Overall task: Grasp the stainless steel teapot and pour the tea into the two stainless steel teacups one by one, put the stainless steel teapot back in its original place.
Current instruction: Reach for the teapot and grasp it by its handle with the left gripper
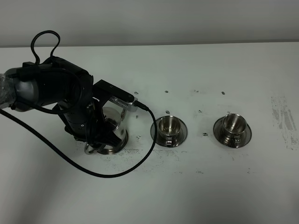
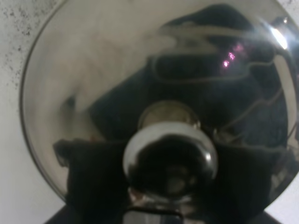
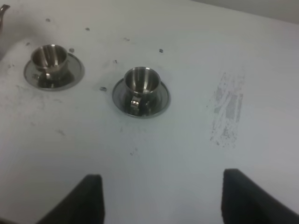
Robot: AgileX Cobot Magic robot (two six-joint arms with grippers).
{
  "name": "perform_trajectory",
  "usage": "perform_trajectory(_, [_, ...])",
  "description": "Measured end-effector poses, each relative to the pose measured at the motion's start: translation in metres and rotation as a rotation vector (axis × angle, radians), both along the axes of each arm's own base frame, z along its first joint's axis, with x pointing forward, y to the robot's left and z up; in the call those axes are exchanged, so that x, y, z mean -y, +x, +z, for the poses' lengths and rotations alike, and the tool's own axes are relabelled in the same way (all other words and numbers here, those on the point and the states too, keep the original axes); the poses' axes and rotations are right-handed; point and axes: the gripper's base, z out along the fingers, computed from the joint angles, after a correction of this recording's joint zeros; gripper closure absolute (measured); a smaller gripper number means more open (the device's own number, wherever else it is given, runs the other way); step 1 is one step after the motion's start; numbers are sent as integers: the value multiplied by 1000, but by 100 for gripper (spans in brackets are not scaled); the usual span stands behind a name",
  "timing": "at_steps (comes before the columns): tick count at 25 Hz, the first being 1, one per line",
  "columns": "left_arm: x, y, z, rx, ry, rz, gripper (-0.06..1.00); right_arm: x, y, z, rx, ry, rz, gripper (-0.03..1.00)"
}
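The stainless steel teapot (image 1: 116,127) stands at the left of the table, mostly hidden under my left gripper (image 1: 100,133). Its loop handle (image 1: 90,148) sticks out at the front left, and a steel saucer rim (image 1: 113,149) shows under it. In the left wrist view the domed lid (image 2: 93,79) and its knob (image 2: 170,158) fill the frame, with dark fingers (image 2: 88,182) wide apart on either side of the knob. The two teacups on saucers stand to the right, one in the middle (image 1: 169,127) and one further right (image 1: 232,126). My right gripper (image 3: 161,200) is open and empty, away from both cups (image 3: 142,81).
The white table (image 1: 210,186) has scuff marks at the far right (image 1: 282,116) and small dark specks. A black cable (image 1: 117,172) loops over the table in front of the teapot. The teapot's spout tip (image 3: 3,9) shows in the right wrist view.
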Motion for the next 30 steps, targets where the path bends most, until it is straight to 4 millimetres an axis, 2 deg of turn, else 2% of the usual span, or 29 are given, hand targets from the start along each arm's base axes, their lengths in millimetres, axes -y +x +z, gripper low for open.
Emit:
perform_trajectory(8, [-1,-2,0,-26,12,6,77,0,0,0,0,0,0,45])
perform_trajectory(18, [-1,-4,1,-35,4,16,77,0,0,0,0,0,0,45])
perform_trajectory(30, [-3,-5,24,-46,28,-18,77,0,0,0,0,0,0,45])
